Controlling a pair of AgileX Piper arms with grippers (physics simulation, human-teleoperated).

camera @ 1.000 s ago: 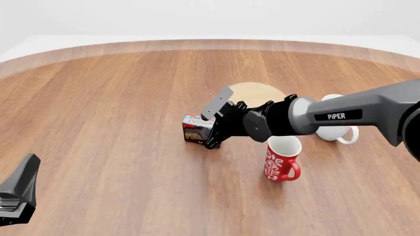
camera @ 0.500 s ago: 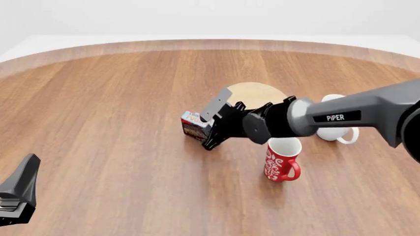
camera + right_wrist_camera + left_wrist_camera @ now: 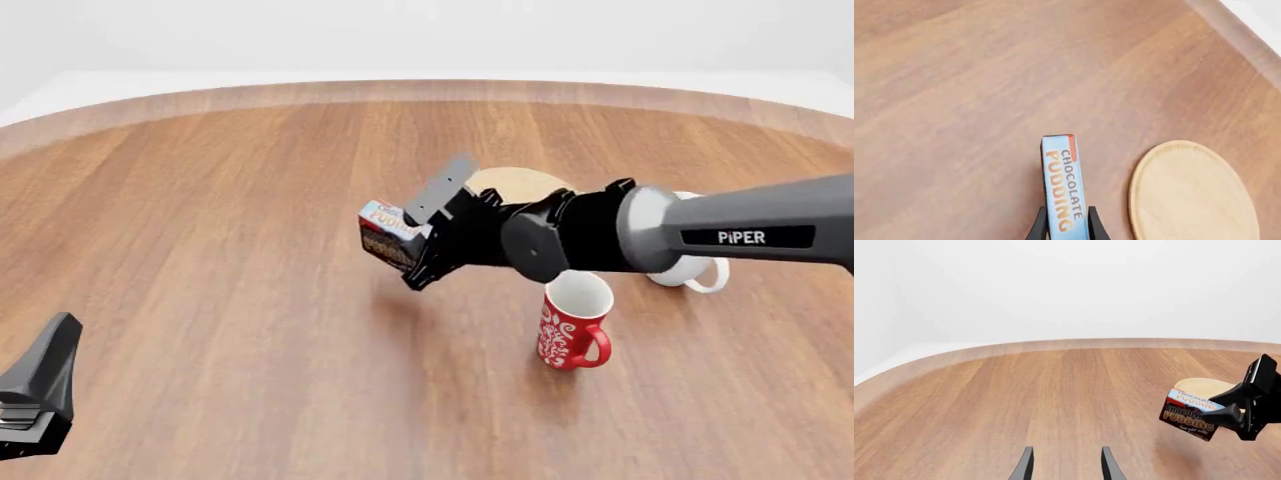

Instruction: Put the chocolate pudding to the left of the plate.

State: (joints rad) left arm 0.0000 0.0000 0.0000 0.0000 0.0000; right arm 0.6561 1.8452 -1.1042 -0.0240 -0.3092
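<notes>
1. wood grain runs across the round table (image 3: 227, 220), set against a plain white background.
2. the right gripper (image 3: 416, 245) reaches in from the right side of the front view and is clamped on the chocolate pudding (image 3: 387, 236), its two fingers (image 3: 1038, 227) pressing the box's broad sides.
3. the chocolate pudding is off the table, tilted in the air, with a soft shadow on the wood under it (the left wrist view shows the gap most clearly (image 3: 1191, 413)).
4. the plate (image 3: 527, 184) lies flat on the table just behind the right gripper; in the front view the box hangs to the left of the plate's near-left edge, not over it.
5. from the right wrist view the box's light-blue band with orange lettering faces the camera (image 3: 1065, 183), and the plate (image 3: 1194, 192) sits beside it, apart.
6. a red mug (image 3: 574, 324) stands upright on the near side of the right arm, and a white mug (image 3: 691, 264) is partly hidden behind that arm, right of the plate.
7. the left gripper (image 3: 1065, 465) sits low at the near-left of the table, well apart from everything, its fingers spread with nothing between them.
</notes>
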